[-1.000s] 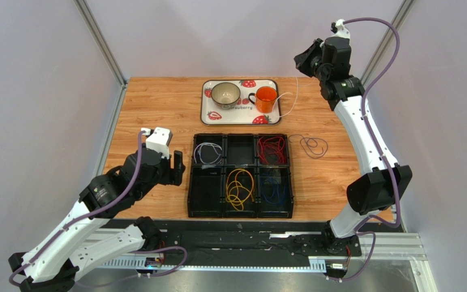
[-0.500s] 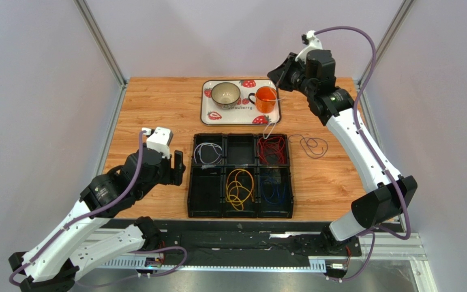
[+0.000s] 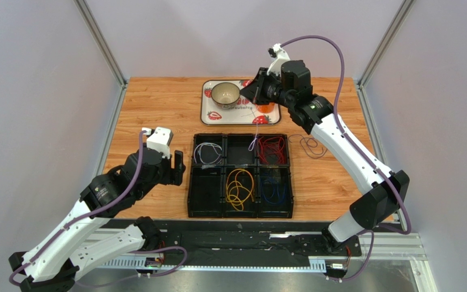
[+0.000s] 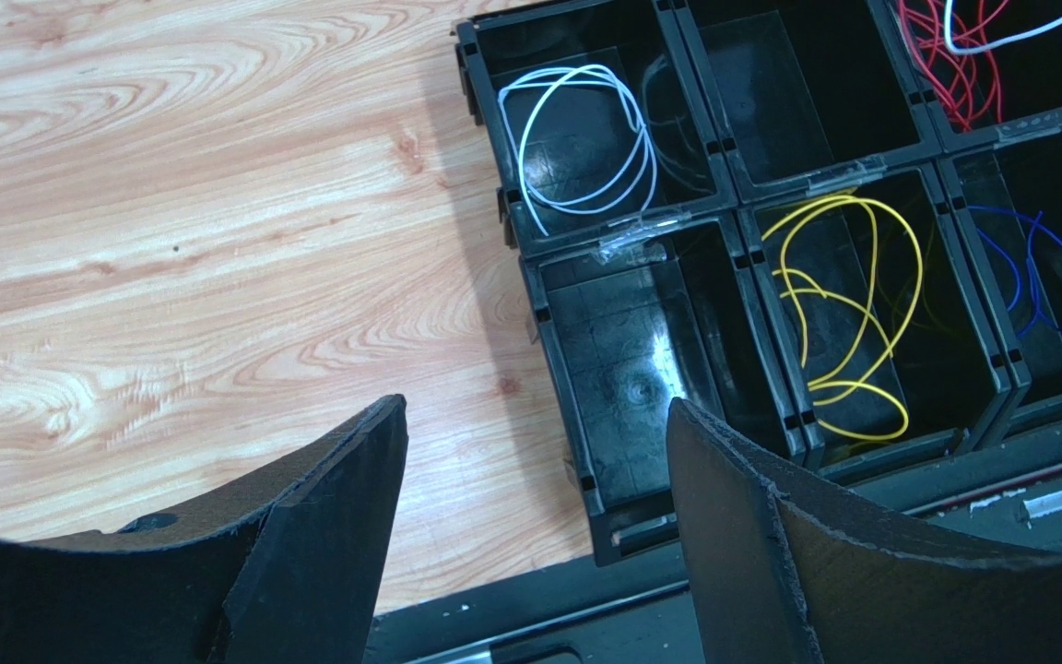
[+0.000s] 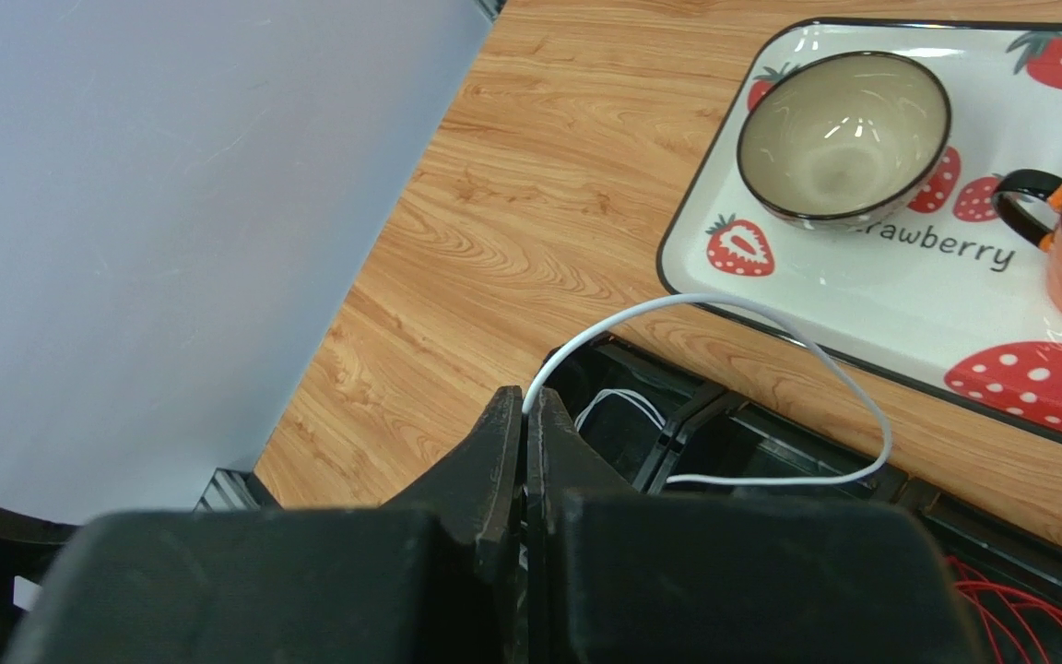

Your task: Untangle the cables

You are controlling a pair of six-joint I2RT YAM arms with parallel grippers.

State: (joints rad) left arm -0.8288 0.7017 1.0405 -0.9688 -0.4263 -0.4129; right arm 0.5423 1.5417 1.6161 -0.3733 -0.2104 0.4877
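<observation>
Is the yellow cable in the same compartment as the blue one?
No, the yellow cable lies in its own compartment and the blue cable in the one beside it.

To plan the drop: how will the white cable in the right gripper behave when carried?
Probably floppy: the white cable sags in a loose loop from the right gripper. Likely very light, being so thin. Its hanging end may swing or snag on the black bin.
</observation>
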